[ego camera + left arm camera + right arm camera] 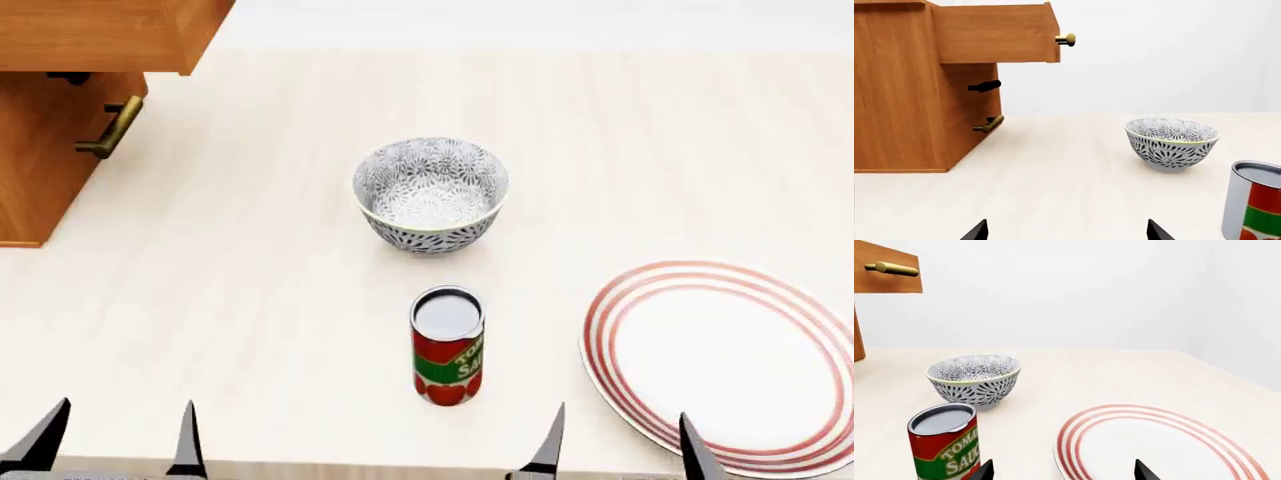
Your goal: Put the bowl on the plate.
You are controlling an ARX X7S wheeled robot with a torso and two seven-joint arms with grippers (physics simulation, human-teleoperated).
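Head view steep overhead; both wrist views low, near tabletop, level; all share bowl [430, 193] and can [447, 345].

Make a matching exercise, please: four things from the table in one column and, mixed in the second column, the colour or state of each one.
Things:
1. bowl
2. plate
3. can
4. top drawer of the cabinet

Descriptions:
A. pulled out
B. red label, standing upright
C. white with red rings, nothing on it
D. grey floral pattern, empty

Pairs: 1-D, 2-C, 3-B, 4-A
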